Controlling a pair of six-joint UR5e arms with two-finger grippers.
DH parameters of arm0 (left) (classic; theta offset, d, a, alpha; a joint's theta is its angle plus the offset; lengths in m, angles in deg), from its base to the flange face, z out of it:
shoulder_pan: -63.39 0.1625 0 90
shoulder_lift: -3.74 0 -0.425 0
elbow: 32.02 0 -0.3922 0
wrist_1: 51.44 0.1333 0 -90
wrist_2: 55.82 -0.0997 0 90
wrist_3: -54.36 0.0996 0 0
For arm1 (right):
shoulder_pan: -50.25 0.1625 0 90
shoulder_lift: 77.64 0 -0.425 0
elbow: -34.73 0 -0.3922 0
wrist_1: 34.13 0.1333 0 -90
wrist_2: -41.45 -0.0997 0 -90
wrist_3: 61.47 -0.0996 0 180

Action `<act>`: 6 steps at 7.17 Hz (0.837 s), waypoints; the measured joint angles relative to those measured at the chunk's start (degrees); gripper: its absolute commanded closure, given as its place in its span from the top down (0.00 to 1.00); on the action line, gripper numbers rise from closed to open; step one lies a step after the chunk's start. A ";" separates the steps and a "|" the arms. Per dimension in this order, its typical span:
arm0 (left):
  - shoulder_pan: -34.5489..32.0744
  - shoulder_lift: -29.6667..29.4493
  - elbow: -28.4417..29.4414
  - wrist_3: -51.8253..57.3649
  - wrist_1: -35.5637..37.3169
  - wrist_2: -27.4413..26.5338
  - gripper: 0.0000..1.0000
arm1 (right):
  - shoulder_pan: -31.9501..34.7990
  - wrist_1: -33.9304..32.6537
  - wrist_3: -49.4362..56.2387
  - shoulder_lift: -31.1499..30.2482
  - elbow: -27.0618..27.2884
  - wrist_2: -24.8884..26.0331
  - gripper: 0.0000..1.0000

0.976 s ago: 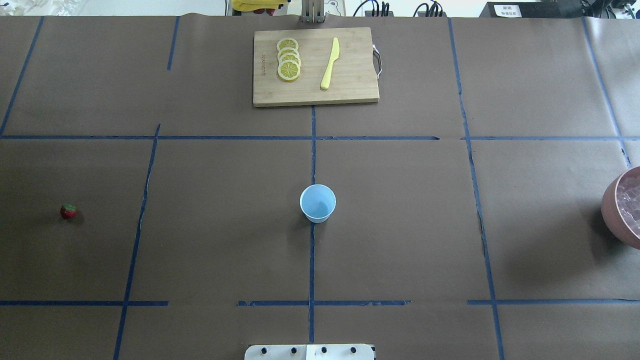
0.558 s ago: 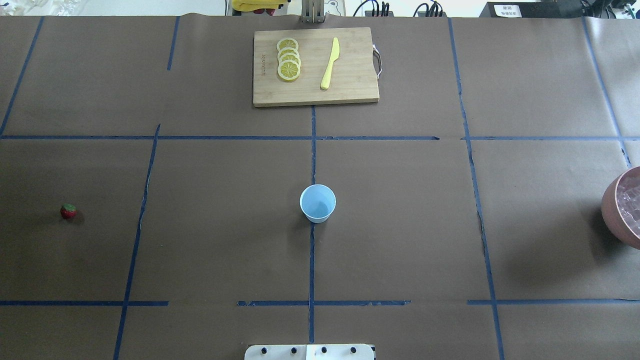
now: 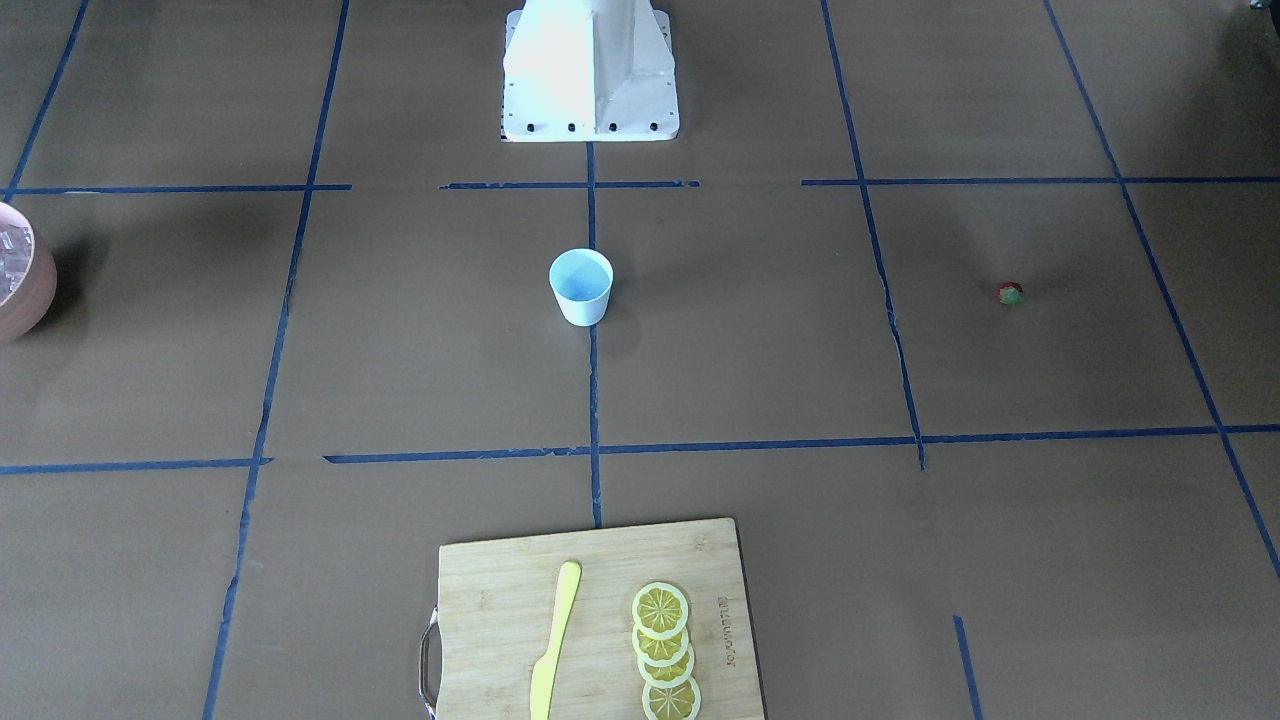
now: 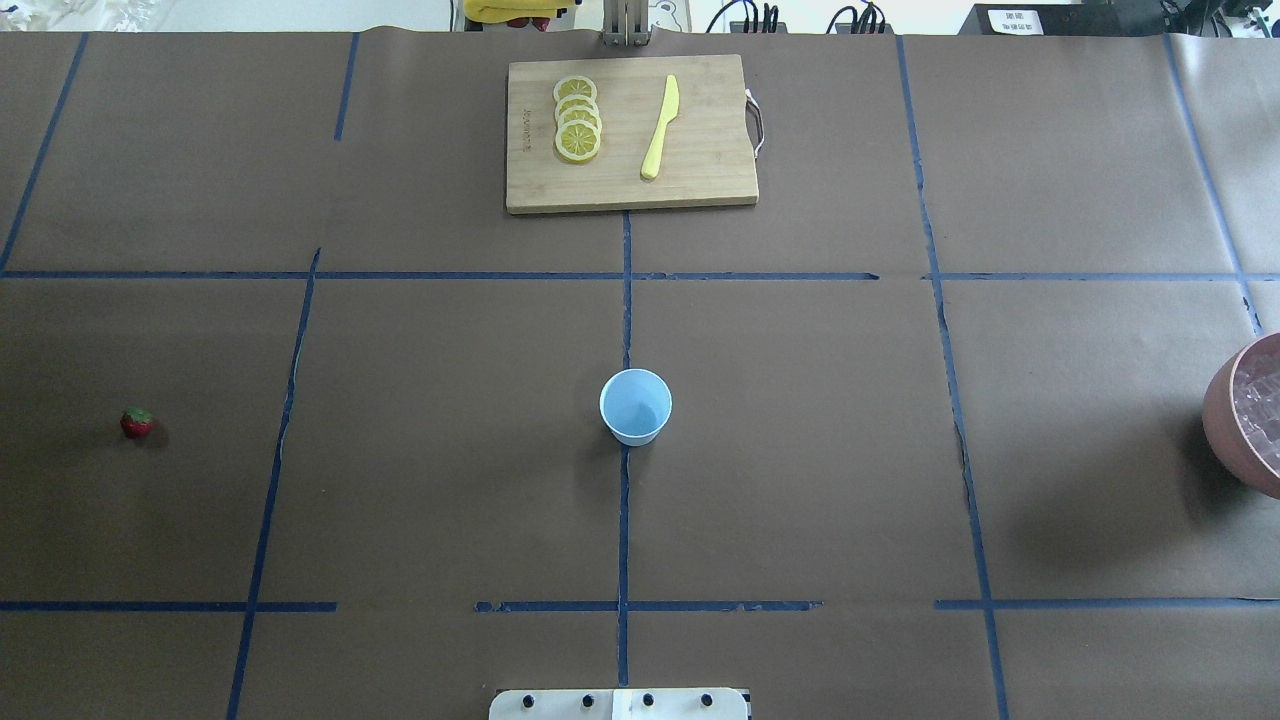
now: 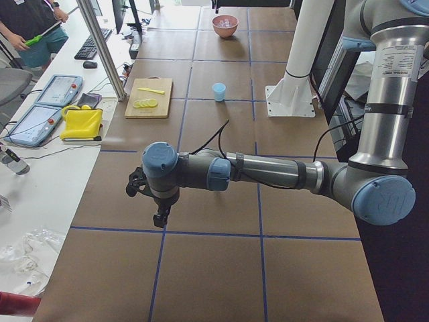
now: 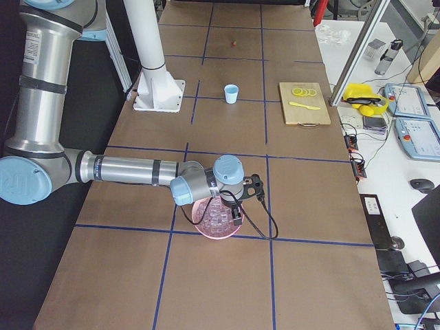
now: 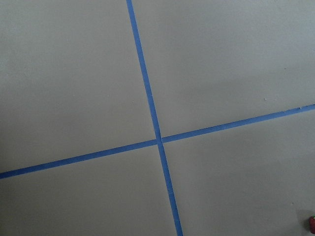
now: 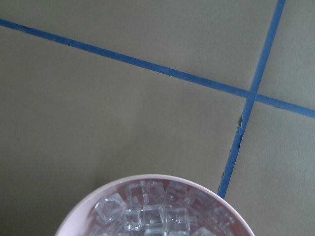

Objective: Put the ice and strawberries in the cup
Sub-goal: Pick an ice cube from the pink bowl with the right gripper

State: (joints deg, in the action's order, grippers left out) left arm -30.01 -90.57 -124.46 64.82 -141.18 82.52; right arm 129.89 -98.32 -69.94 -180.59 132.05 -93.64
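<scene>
Cup (image 4: 635,407) upright at centre of the overhead frame, on a blue tape line (image 4: 625,300), pale blue inside bare. Pink bowl (image 4: 1225,425) cut off at the right edge, mid-height, filled with ice (image 8: 147,214) cubes. Strawberry (image 4: 137,422) alone on the brown desk (image 4: 800,400) at far left, well apart from the cup.

Top centre: wooden cutting board (image 4: 700,180) with a row of overlapping lemon slices (image 4: 577,118) and a yellow knife (image 4: 660,128) beside them, not touching. Desk between cup, bowl and strawberry is open.

Right hand (image 6: 237,214) hangs over the bowl, lower centre of the exterior right view; open. Left hand (image 5: 161,218) points down over the desk, left of centre in the exterior left view; also open. Left wrist view: tape cross, red sliver at the lower right corner.
</scene>
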 measured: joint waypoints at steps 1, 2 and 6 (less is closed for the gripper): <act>0.01 0.00 -0.06 0.00 0.00 0.00 1.00 | -1.47 4.19 -4.62 -1.56 -0.16 1.75 0.99; 0.00 0.00 -0.08 -0.01 0.00 0.00 1.00 | -2.51 6.53 -6.87 -2.44 -0.34 2.89 0.98; -0.02 0.08 -0.10 -0.01 0.08 0.07 1.00 | -8.01 10.81 -7.45 -3.27 -0.61 8.61 0.94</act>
State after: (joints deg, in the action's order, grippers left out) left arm -30.04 -90.49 -124.57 64.82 -141.10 82.59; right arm 121.88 -87.51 -77.39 -183.86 131.44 -85.03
